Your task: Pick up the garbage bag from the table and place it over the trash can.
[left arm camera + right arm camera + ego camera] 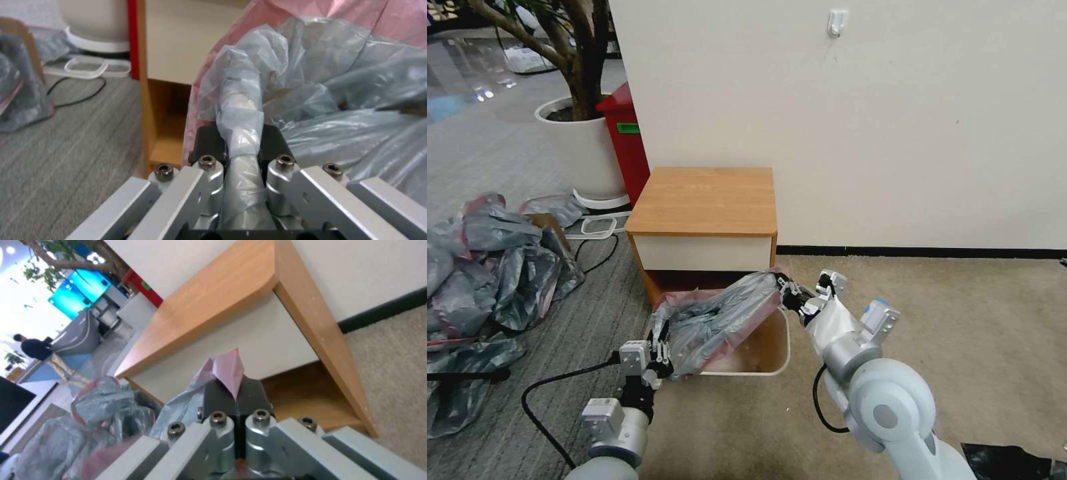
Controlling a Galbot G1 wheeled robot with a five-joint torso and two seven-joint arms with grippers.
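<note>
The grey garbage bag [720, 319] with a pink edge hangs stretched between both grippers, just above the cream-white trash can [774, 360] on the floor in front of the table [704, 200]. My left gripper [659, 353] is shut on the bag's near left end, where a twisted strand of bag [242, 133] runs between its black pads. My right gripper [790, 293] is shut on the bag's far right corner; a pink tip of bag [229, 373] sticks out above its closed pads. The bag covers most of the can's opening.
A big heap of grey bags [487, 267] lies on the floor to the left. A red bin [627, 143] and a white planter [584, 153] stand behind the table's left side. A black cable [554, 387] hangs in a loop from my left wrist. Beige carpet lies to the right.
</note>
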